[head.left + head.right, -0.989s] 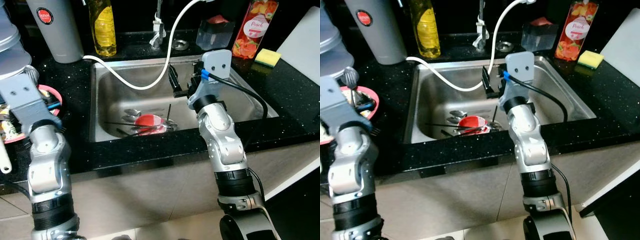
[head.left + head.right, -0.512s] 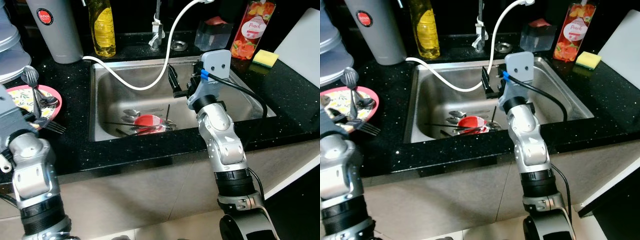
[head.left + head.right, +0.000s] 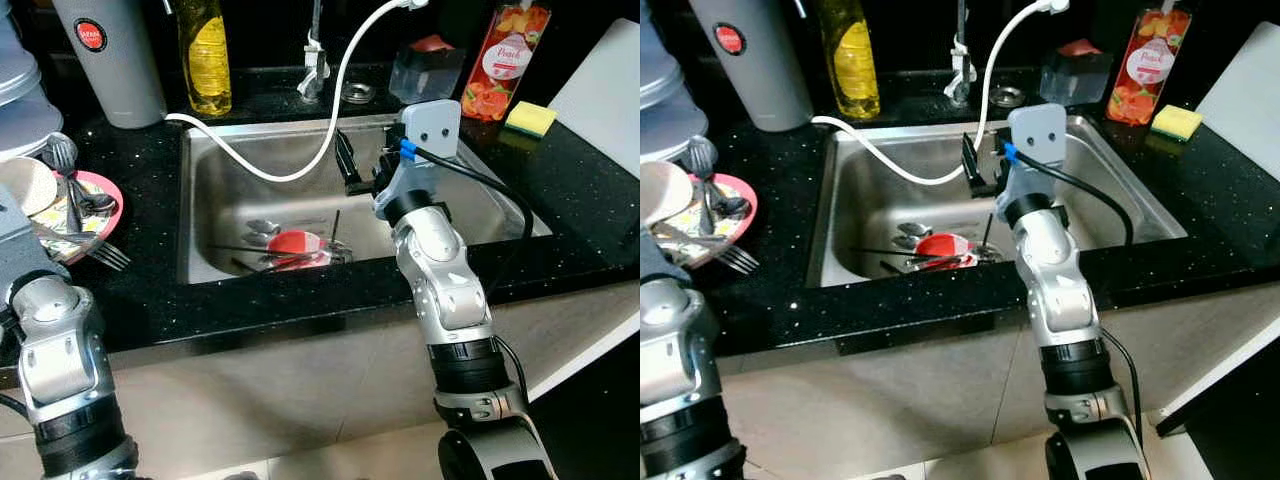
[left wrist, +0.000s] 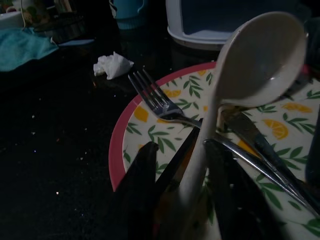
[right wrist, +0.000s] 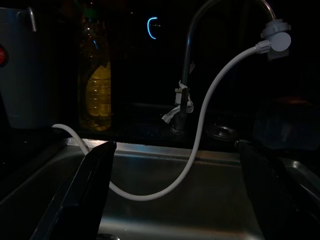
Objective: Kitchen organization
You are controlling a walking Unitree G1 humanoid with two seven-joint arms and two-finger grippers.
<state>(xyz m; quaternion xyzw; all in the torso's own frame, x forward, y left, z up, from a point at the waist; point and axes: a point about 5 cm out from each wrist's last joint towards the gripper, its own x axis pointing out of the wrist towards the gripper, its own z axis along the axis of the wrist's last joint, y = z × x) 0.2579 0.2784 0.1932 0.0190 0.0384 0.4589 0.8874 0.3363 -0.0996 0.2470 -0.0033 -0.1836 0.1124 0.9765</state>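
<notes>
My left gripper [image 4: 175, 200] sat low over the pink-rimmed plate [image 4: 120, 150], fingers clamped on a cream ladle [image 4: 260, 65] standing upright above a fork [image 4: 160, 102] lying there. My right gripper [image 5: 172, 200] hung over the sink [image 3: 230, 190], fingers spread wide and empty; a red bowl [image 3: 295, 243] lay below.

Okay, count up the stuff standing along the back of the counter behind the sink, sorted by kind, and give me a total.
Bottles: 2, yellow oil bottle and peach juice bottle
Grey canister: 1
Clear container: 1
Yellow sponge: 1
Total: 5
</notes>
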